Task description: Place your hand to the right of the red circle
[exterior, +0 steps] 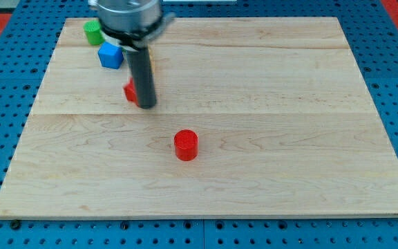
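The red circle (pixel 186 144), a short red cylinder, stands on the wooden board (pixel 289 138) a little left of the middle. My tip (pixel 146 105) is above and to the left of it, well apart from it. The dark rod partly hides a second red block (pixel 130 91) just left of the tip; its shape cannot be made out.
A blue block (pixel 110 55) sits near the view's top left, just left of the rod. A green block (pixel 92 31) lies at the board's top left corner. A sliver of a yellow block shows behind the rod. Blue pegboard surrounds the board.
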